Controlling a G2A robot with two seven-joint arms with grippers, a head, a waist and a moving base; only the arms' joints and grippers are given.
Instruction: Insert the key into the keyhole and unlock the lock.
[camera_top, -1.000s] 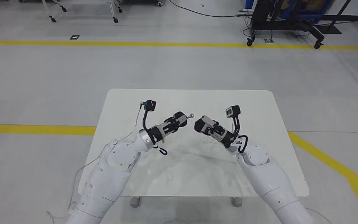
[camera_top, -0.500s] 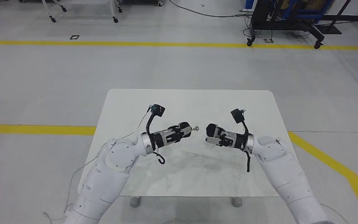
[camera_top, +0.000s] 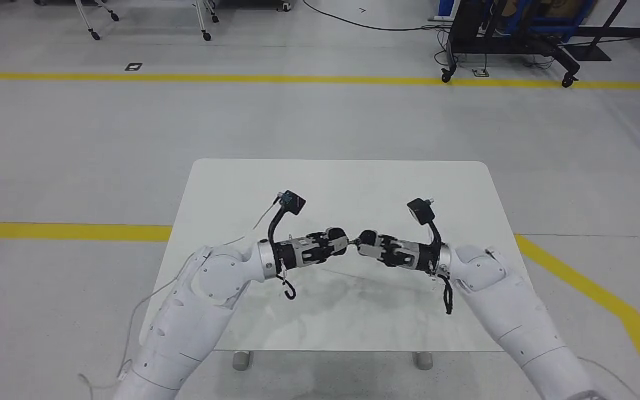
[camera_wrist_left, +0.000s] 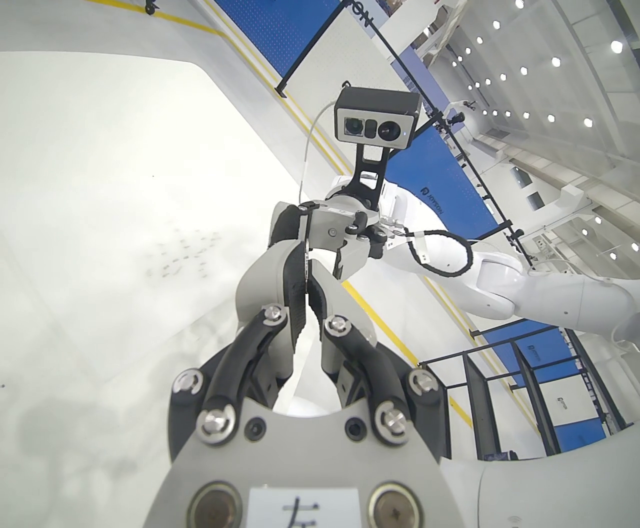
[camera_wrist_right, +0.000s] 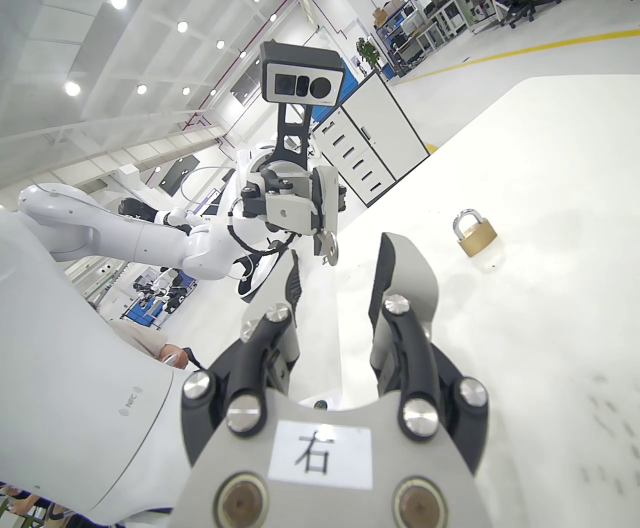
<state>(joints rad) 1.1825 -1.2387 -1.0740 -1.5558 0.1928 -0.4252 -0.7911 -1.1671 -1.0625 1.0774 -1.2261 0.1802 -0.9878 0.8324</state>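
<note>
Item: left claw (camera_wrist_left: 306, 272), recorded as clenched on the key (camera_wrist_right: 328, 248). The flat silver key is pinched between the two pads, a rounded part of it being left exposed beyond them. Item: right claw (camera_wrist_right: 342, 265), recorded as closing, its fingers partly open and nothing gripped between them. It is pointed at the left claw, and the key is seen just at the mouth of the open fingers, contact with them not being determinable. In the top view both claws are found tip to tip at the centre of the frame, held above the middle of the desk (camera_top: 440, 190), the left arm being extended from the lower left and the right arm from the lower right. Item: lock (camera_wrist_right: 475, 234), a brass-coloured padlock with a silver shackle (camera_wrist_right: 464, 220) closed into its body. It is laid on the desk, apart from both claws and touched by neither. Item: desk, white, rounded at the corners, marked in places by faint dark specks (camera_wrist_right: 607, 405). Item: floor (camera_top: 320, 120), pale grey, crossed by yellow lines (camera_top: 200, 76) in the upper part of the top view and at mid-height.
</note>
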